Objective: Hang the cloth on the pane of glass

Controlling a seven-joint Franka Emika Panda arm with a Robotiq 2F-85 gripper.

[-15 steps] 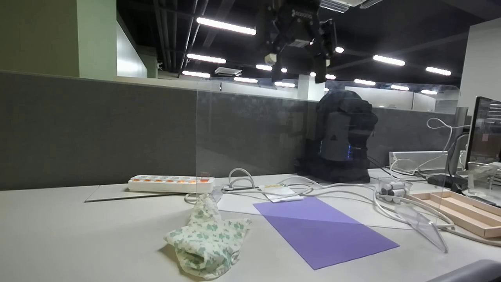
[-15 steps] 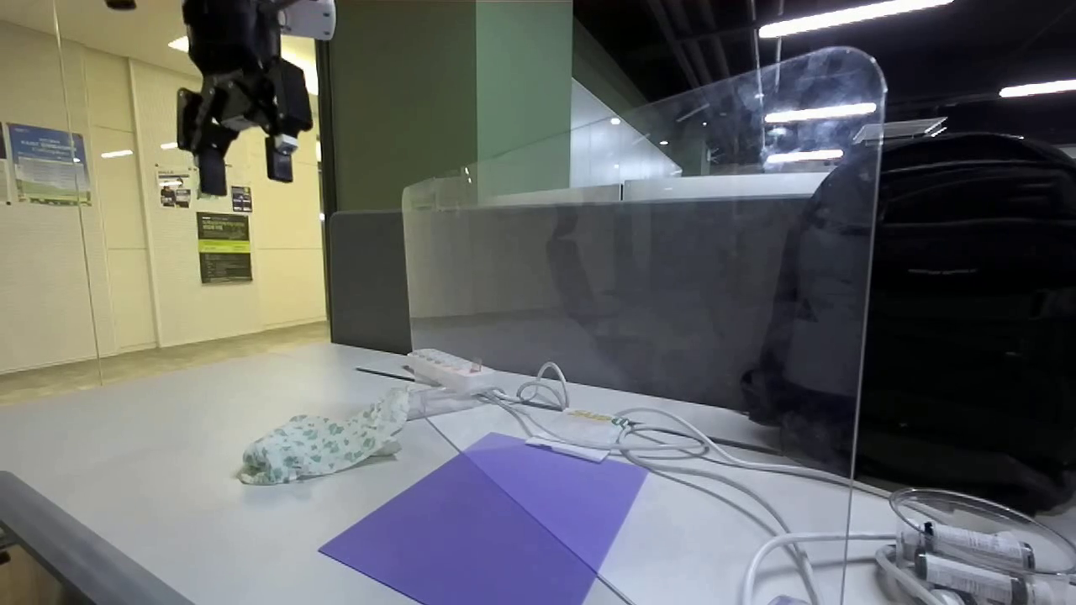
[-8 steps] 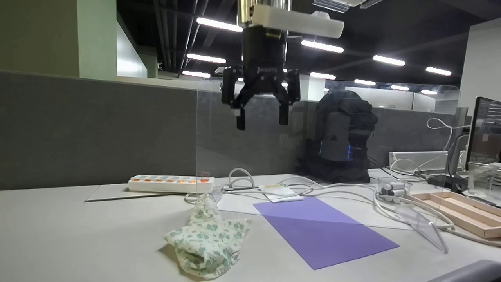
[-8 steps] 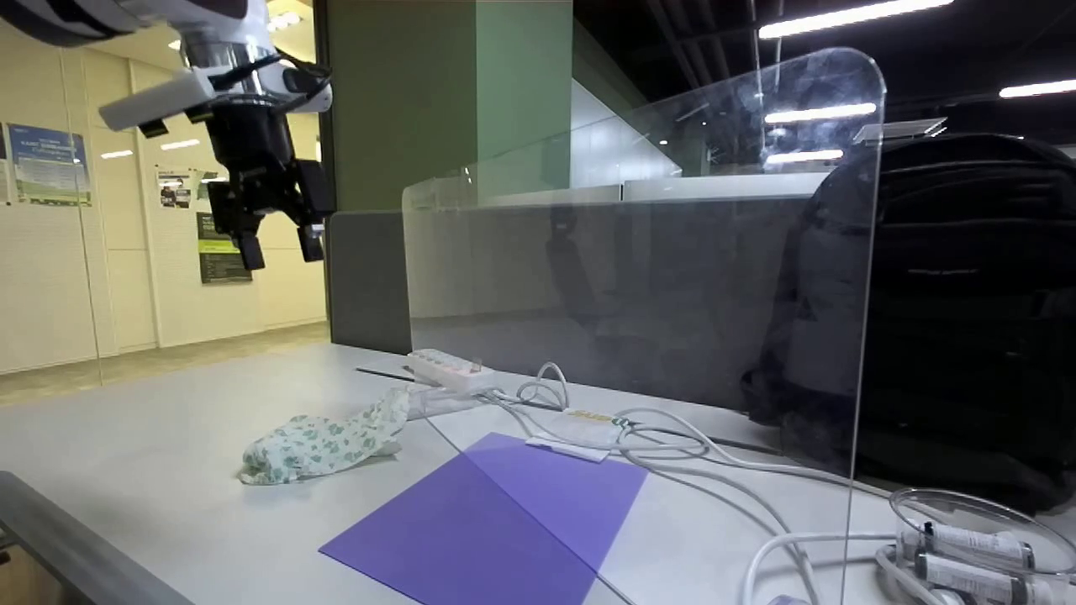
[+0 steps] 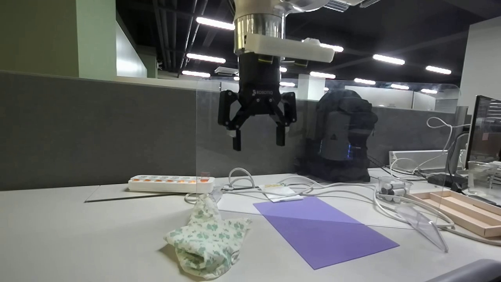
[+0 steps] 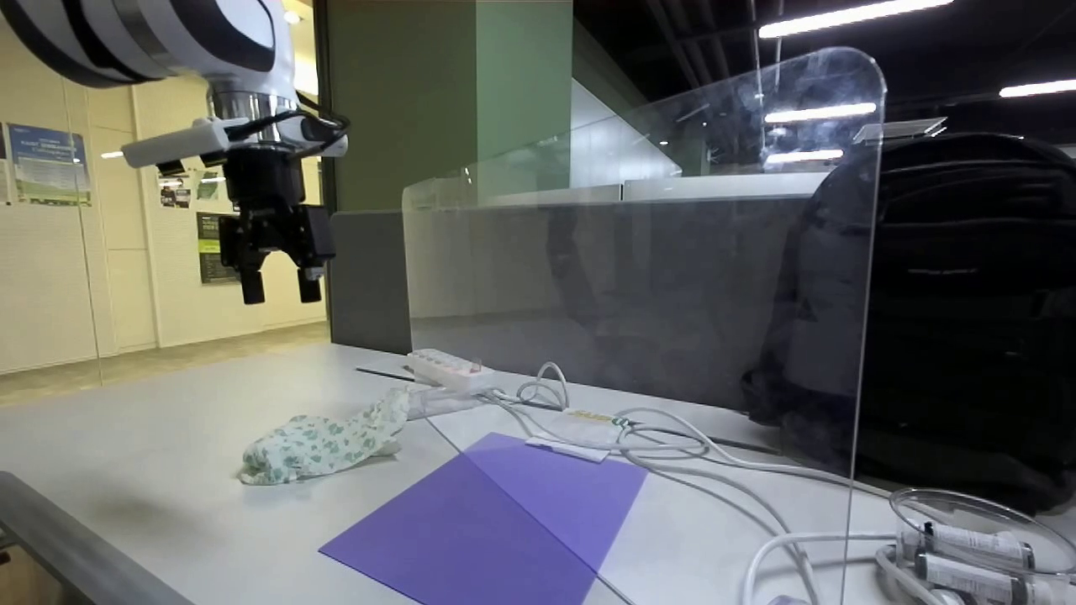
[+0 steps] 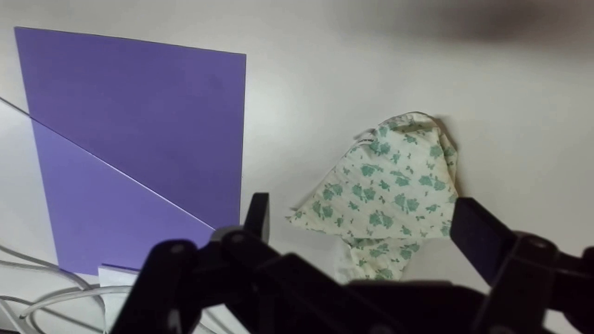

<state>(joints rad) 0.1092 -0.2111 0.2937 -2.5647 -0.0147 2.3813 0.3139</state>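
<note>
The pale cloth with green floral print lies crumpled on the white table, its narrow end against a clear foot of the pane. It also shows in an exterior view and the wrist view. The clear pane of glass stands upright behind the cloth; it also shows in an exterior view. My gripper is open and empty, pointing down, well above the table; it also shows in an exterior view. In the wrist view the cloth appears between the open fingers, with its narrow end partly hidden by the gripper.
A flat purple sheet lies beside the cloth and passes under the pane. A white power strip, loose cables and a black backpack are behind. A wooden tray and clear cup stand to the side.
The gripper has come down from near the ceiling lights to a lower height above the table, staying open. The cloth, the pane and the purple sheet have not moved.
</note>
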